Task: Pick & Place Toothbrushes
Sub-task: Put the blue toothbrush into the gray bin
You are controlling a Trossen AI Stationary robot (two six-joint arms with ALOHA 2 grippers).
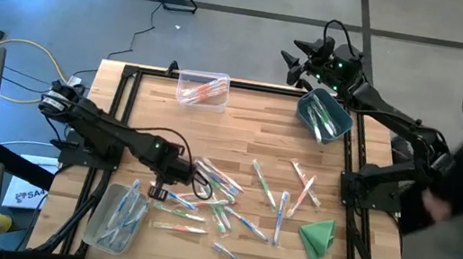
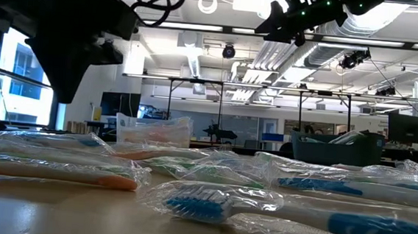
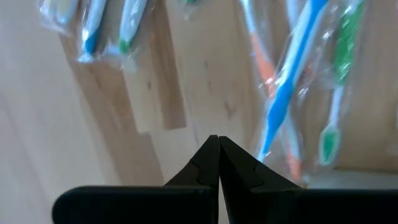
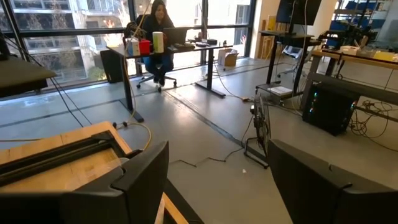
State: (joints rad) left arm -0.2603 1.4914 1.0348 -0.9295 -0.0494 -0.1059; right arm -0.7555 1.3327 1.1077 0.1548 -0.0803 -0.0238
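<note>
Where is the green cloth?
In the high view the folded green cloth lies on the table's near right side, just right of the scattered toothbrushes.

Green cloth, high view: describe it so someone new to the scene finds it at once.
Start at the wooden table and go to its near right corner, on the right arm's side. The green cloth lies there, folded to a triangle, just past the last scattered toothbrushes. It is the only solid green, soft thing; the toothbrushes near it are thin, pale and wrapped in clear plastic.
</note>
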